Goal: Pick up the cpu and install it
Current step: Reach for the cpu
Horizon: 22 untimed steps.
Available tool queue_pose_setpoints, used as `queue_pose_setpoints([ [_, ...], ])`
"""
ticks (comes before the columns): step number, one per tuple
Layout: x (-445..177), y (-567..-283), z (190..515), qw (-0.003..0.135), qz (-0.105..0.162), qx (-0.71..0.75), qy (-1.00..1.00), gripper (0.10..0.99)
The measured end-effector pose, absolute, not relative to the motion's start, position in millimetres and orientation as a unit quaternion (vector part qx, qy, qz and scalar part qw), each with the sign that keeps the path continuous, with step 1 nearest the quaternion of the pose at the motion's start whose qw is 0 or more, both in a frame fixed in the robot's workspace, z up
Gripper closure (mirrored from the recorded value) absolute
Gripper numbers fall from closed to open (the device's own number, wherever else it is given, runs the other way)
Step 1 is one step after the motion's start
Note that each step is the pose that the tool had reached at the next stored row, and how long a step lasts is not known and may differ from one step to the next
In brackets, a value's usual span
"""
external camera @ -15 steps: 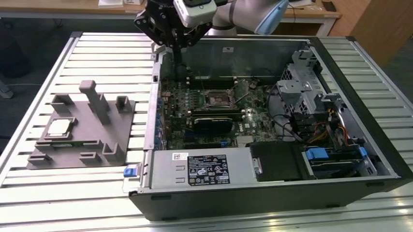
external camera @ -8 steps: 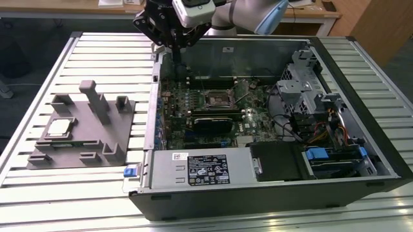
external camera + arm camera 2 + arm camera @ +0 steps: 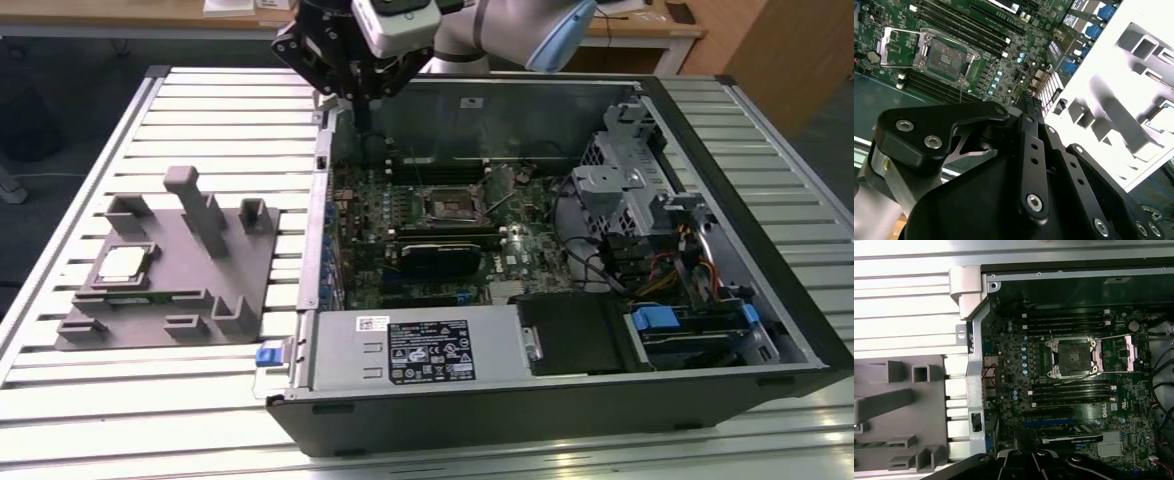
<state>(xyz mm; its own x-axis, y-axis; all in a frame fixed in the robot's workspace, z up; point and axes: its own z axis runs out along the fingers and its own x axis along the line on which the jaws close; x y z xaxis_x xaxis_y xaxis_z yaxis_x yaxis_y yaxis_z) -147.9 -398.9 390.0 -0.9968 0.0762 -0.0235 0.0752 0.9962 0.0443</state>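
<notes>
Cpu (image 3: 123,263) lies flat, silver top up, square, no long axis, in a pocket of the tray (image 3: 180,288) at the exterior view's left. Socket (image 3: 1072,357) in the case (image 3: 534,405) is empty, its frame open. Gripper (image 3: 360,122) is clenched on nothing over the case's far-left corner.

Hand (image 3: 1029,100) between motherboard (image 3: 994,70) and tray (image 3: 1114,110)

The cpu (image 3: 123,263) has a pale silvery-white top; the tray (image 3: 187,305) under it is plain grey. The table (image 3: 200,120) is pale silver, striped with parallel grooves. The motherboard (image 3: 514,250) is green, its socket (image 3: 451,206) dark in a silvery frame. The grey power supply (image 3: 330,350) bears a white label. The gripper (image 3: 360,118) is black.
</notes>
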Motion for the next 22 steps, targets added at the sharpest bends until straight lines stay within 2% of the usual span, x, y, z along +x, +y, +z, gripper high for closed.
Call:
queue_pose_setpoints([
  [22,-154.0,-398.9,388.6,0.013,0.022,0.038,0.999,0.98],
])
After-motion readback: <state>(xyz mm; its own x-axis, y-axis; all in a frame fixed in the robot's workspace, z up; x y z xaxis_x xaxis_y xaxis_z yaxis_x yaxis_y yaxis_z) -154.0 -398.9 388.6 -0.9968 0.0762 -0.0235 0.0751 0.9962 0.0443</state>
